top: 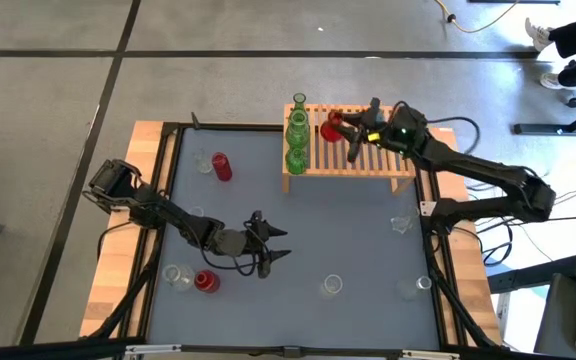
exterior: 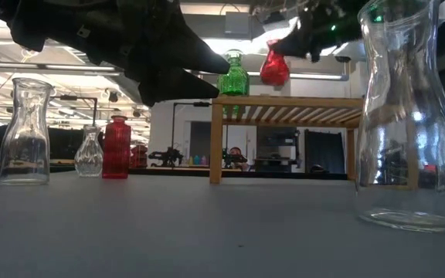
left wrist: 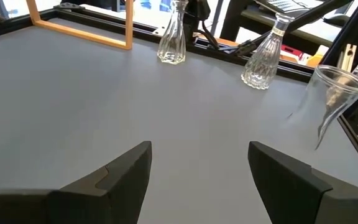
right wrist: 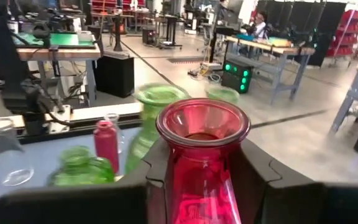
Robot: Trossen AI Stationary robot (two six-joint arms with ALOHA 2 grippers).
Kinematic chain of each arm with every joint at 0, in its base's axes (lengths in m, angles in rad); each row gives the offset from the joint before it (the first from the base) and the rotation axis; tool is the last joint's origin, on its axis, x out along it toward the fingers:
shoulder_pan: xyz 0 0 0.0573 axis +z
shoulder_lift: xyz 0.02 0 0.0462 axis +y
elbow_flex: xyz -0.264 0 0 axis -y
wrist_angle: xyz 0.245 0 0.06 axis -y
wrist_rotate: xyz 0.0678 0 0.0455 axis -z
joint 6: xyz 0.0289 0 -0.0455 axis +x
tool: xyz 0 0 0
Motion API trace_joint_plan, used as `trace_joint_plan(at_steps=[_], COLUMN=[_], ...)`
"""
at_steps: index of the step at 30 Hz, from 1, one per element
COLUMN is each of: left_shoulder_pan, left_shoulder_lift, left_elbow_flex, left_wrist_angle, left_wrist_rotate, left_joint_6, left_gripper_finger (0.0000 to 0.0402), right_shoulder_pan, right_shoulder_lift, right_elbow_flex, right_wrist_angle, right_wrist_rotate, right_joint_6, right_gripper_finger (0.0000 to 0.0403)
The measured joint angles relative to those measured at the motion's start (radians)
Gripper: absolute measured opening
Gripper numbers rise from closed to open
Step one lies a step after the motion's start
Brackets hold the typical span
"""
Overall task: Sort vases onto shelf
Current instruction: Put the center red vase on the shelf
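My right gripper point(top: 344, 127) is over the far part of the light-wood slatted shelf point(top: 368, 162), shut on a red vase point(top: 332, 126). Three green vases point(top: 296, 132) stand in a row on the shelf's left end; the low view shows one green vase point(exterior: 233, 77) on the slats. My left gripper point(top: 280, 245) hovers open over the near-left middle of the table, with bare table between its fingers point(left wrist: 197, 168). A red vase point(top: 222, 167) and a clear one point(top: 204, 162) stand left of the shelf. Another red vase point(top: 206, 282) and a clear vase point(top: 178, 274) stand near the table's near-left corner. My right gripper pinches the red vase by its neck point(right wrist: 199, 163), just below the flared rim point(right wrist: 202, 121), one finger point(right wrist: 151, 171) on either side. The fingers come roughly level from the table's right. The vase point(exterior: 274, 68) hangs about upright, its base lifted clear above the shelf top.
Clear vases stand scattered on the table's near and right parts point(top: 331, 286), point(top: 401, 224), point(top: 409, 290). In the left wrist view two clear vases point(left wrist: 171, 37), point(left wrist: 263, 59) stand ahead by the table edge. Free slats lie to the right of the green vases.
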Motion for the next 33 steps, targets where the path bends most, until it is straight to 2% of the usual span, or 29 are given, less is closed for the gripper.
trace_joint_plan(at_steps=[6, 12, 23, 33], left_shoulder_pan=[0.0, 0.0, 0.0, 0.0], left_shoulder_lift=[0.0, 0.0, 0.0, 0.0], left_elbow_flex=[0.0, 0.0, 0.0, 0.0], left_wrist_angle=[0.0, -0.007, -0.016, -0.016], left_wrist_rotate=[0.0, 0.0, 0.0, 0.0], left_joint_6=[0.0, 0.0, 0.0, 0.0], left_gripper_finger=[0.0261, 0.0261, 0.0261, 0.0261], right_shoulder_pan=[-0.076, -0.1, -0.097, -0.097], right_shoulder_lift=[0.114, 0.199, 0.338, 0.363], right_elbow_flex=[0.0, 0.001, 0.091, 0.101], right_wrist_angle=[0.106, 0.203, 0.202, 0.218], right_wrist_rotate=[-0.019, -0.017, 0.024, 0.062], right_joint_6=[0.042, 0.049, 0.107, 0.111], right_gripper_finger=[0.0096, 0.0096, 0.0097, 0.0097])
